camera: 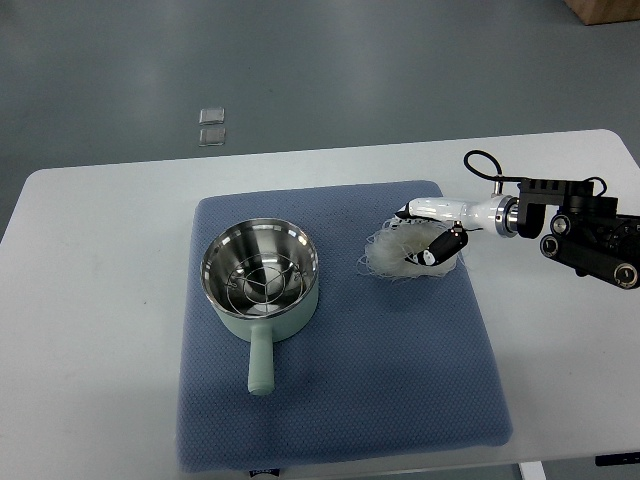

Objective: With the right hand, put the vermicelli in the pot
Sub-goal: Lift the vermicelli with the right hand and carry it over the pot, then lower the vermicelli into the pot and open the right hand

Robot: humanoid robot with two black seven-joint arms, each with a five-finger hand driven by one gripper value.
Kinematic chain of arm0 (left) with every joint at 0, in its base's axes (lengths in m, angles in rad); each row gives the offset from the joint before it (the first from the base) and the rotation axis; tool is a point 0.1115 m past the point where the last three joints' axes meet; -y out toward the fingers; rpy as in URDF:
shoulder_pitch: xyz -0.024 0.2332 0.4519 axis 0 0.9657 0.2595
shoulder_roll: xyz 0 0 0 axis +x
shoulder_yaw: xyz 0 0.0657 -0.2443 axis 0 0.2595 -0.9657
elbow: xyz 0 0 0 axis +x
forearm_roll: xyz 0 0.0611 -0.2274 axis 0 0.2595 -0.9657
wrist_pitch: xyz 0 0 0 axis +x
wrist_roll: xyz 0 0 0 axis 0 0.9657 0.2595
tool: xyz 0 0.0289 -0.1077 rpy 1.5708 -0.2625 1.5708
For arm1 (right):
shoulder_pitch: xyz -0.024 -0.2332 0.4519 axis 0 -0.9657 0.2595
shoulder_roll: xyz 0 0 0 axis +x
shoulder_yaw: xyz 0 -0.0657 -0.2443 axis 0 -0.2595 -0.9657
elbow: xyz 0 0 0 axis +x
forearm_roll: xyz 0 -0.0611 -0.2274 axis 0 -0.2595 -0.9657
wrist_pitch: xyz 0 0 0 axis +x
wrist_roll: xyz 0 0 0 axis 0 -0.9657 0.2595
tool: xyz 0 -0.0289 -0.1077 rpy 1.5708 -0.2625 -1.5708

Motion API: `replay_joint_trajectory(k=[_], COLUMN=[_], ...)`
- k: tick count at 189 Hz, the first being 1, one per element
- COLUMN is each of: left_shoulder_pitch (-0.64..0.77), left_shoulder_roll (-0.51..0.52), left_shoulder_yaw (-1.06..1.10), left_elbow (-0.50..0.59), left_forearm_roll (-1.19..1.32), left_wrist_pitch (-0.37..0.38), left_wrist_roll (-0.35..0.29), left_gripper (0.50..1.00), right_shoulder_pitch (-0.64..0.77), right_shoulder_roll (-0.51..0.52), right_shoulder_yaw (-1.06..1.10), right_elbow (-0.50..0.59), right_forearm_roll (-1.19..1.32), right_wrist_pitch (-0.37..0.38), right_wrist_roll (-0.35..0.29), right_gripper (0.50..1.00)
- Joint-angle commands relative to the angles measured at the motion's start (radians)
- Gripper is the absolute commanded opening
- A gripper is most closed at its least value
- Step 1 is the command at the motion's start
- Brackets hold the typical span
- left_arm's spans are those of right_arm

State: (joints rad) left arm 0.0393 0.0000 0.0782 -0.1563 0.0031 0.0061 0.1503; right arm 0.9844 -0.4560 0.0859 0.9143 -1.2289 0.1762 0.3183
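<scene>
Right hand (432, 236) curls its fingers (432, 254) round the vermicelli nest (392, 255); lift cleanly, gather loose strands, then carry left over the pot (262, 280).

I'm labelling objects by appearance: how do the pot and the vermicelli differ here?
The pot is rigid, pale green outside and shiny metal inside; the vermicelli is a loose, translucent white tangle. The pot stands free, untouched; the vermicelli lies under the right hand. The pot is larger. Both rest on the blue mat.
</scene>
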Motion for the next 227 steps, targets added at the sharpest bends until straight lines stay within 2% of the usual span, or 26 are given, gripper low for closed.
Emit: replay_joint_trajectory(k=[1,72,111,140,160,227], left_shoulder_pitch=[0.001,0.001,0.001,0.001,0.001,0.001], left_shoulder_roll=[0.0,0.0,0.0,0.0,0.0,0.0], left_shoulder_yaw=[0.0,0.0,0.0,0.0,0.0,0.0], left_elbow=[0.0,0.001,0.0,0.0,0.0,0.0], left_forearm_roll=[0.0,0.0,0.0,0.0,0.0,0.0], left_wrist_pitch=[0.0,0.0,-0.002,0.0,0.0,0.0], left_wrist_roll=[0.0,0.0,0.0,0.0,0.0,0.0], left_gripper=[1.0,1.0,1.0,1.0,1.0,1.0], right_shoulder_pitch=[0.023,0.169,0.264,0.304,0.31,0.315], right_shoulder_roll=[-0.001,-0.015,-0.001,0.028,0.071,0.244], right_shoulder_yaw=[0.003,0.017,0.02,0.032,0.035,0.0], right_elbow=[0.0,0.012,0.015,0.066,0.095,0.078], right_forearm_roll=[0.002,0.02,0.022,0.022,0.02,0.014], right_wrist_pitch=[0.0,0.011,0.014,0.029,0.034,0.035], right_wrist_roll=[0.019,0.099,0.168,0.212,0.208,0.165], right_gripper=[0.5,0.5,0.5,0.5,0.5,0.5])
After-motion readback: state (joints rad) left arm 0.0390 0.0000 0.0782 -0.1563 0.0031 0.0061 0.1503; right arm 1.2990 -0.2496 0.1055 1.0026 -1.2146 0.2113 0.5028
